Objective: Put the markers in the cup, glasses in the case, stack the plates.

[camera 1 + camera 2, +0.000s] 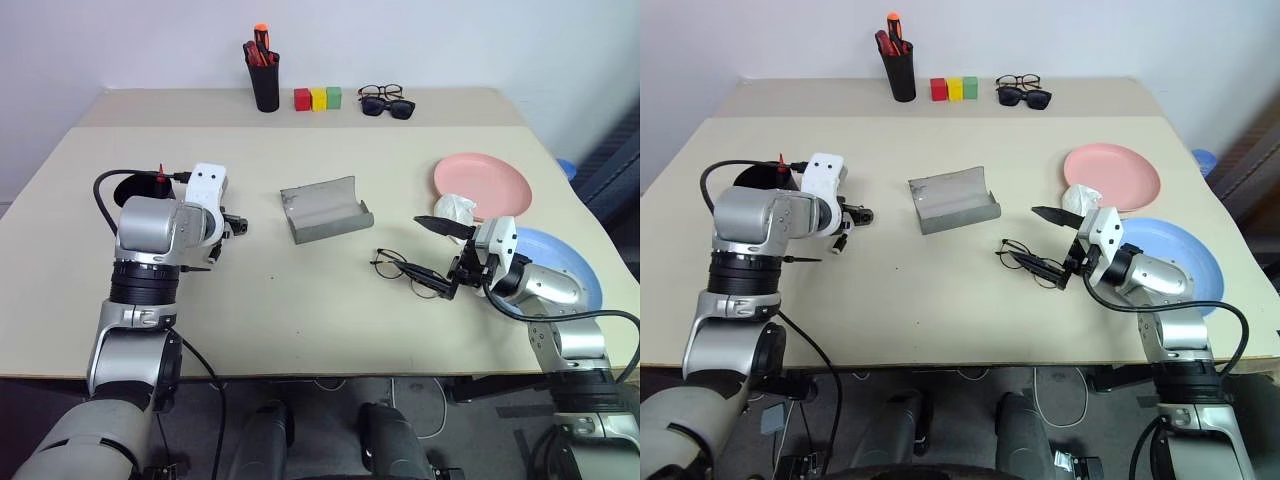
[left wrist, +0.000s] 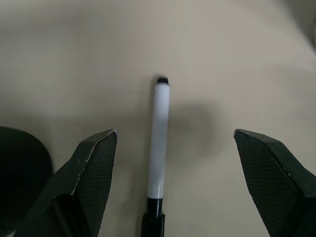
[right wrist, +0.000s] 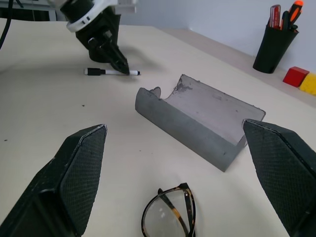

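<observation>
Item 1, slim white-barrelled black-capped marker (image 2: 159,148): flat on the table left of the grey felt case (image 1: 325,209), between the spread left gripper (image 2: 170,177) fingers. Right gripper (image 3: 173,182) gapes, empty. Risk: marker rolls if 1 finger lands first.

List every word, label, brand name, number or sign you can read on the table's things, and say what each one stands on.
No readable text on anything.
The marker has a plain white barrel with no print to be seen.
The case is bare grey, and so are the pink plate and the blue plate.
The three coloured blocks and the pen holder carry no marks that can be made out.
</observation>
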Action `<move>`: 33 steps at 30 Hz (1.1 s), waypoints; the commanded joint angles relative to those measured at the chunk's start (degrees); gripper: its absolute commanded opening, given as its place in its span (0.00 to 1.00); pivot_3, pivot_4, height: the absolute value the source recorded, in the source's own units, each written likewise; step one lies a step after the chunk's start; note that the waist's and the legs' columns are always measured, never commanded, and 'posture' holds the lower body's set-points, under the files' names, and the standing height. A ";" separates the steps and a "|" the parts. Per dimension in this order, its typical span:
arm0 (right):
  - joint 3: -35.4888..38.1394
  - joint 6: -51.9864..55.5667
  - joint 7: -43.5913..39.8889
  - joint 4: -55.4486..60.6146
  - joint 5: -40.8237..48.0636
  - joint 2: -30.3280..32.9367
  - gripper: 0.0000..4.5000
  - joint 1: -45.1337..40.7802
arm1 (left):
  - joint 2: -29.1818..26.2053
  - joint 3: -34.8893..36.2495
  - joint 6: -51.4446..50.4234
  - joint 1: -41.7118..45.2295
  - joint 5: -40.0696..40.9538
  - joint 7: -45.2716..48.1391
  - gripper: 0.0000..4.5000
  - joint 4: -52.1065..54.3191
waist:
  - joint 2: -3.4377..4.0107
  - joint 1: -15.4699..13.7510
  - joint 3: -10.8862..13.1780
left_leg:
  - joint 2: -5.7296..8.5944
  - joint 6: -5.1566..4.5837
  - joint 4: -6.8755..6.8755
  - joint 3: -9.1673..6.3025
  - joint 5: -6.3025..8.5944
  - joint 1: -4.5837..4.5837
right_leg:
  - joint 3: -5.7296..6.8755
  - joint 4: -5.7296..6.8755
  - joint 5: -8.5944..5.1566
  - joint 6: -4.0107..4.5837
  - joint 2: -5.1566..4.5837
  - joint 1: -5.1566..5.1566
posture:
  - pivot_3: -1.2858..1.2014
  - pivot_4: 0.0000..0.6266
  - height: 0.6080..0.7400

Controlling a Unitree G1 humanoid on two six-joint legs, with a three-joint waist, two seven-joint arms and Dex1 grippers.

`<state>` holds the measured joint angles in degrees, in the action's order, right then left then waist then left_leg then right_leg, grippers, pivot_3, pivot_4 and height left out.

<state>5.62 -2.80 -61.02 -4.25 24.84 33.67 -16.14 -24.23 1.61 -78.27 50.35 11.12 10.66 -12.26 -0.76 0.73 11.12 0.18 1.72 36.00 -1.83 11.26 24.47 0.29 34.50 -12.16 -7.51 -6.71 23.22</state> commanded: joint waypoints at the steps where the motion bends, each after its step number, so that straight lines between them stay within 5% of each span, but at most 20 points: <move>1: 1.90 -1.21 0.38 1.31 0.44 0.33 1.00 0.13 | 0.11 -0.33 0.66 0.70 -0.94 -0.11 0.74 -0.48 | 0.00 0.01 0.00 | 0.00 0.00 0.00 0.00 0.00 0.00 | 0.00 0.00 0.00 0.00 0.00 0.00 | 0.52 0.24 1.00; 8: 2.03 -1.83 0.41 1.16 0.50 0.34 1.00 0.86 | 0.42 -0.47 -0.09 -0.04 -1.22 0.09 0.01 -0.59 | 0.00 0.02 0.00 | 0.00 0.00 0.00 -0.01 0.00 0.00 | 0.00 0.01 0.00 0.00 0.00 0.00 | 0.52 0.24 1.00; 19: 1.98 -2.49 0.18 -0.28 0.48 0.27 1.00 0.46 | -0.83 -1.95 3.61 -4.30 2.11 5.93 0.00 13.04 | 0.00 0.05 0.00 | 0.00 0.00 -0.01 0.00 0.00 0.00 | 0.00 0.01 0.00 0.02 0.00 0.00 | 0.52 0.24 1.00; 25: 1.97 -2.49 -0.21 -0.77 0.98 0.00 1.00 -0.12 | -1.54 -2.66 28.33 -8.24 -0.31 9.03 0.00 30.40 | -0.01 -0.16 0.01 | 0.00 0.02 -0.01 0.03 0.01 0.05 | -0.05 -0.14 -0.09 0.23 -0.02 -0.01 | 0.52 0.24 1.00; 28: 1.73 -2.33 -0.46 -0.67 1.35 -0.39 1.00 -0.55 | 2.29 1.76 49.27 -9.11 -4.86 1.42 0.00 29.79 | 0.03 -0.07 -0.02 | -0.01 0.02 -0.04 0.08 0.01 0.00 | -0.10 -0.13 -0.08 0.25 -0.02 -0.01 | 0.52 0.24 1.00; 33: 1.15 -1.48 -2.12 0.08 3.38 -1.47 1.00 -1.71 | 3.86 7.22 64.29 -8.34 -10.06 -8.41 0.00 19.96 | 0.04 -0.04 -0.02 | -0.01 0.00 -0.01 0.12 0.00 -0.06 | -0.12 -0.09 -0.04 0.29 -0.01 -0.02 | 0.52 0.24 1.00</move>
<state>5.96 -4.10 -62.46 -5.89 26.50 32.63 -16.72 -19.94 6.58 -17.93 41.20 3.02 4.91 9.54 -0.72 0.69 11.10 0.17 1.71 35.99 -1.71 11.26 24.41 0.17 34.41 -12.20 -7.23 -6.72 23.20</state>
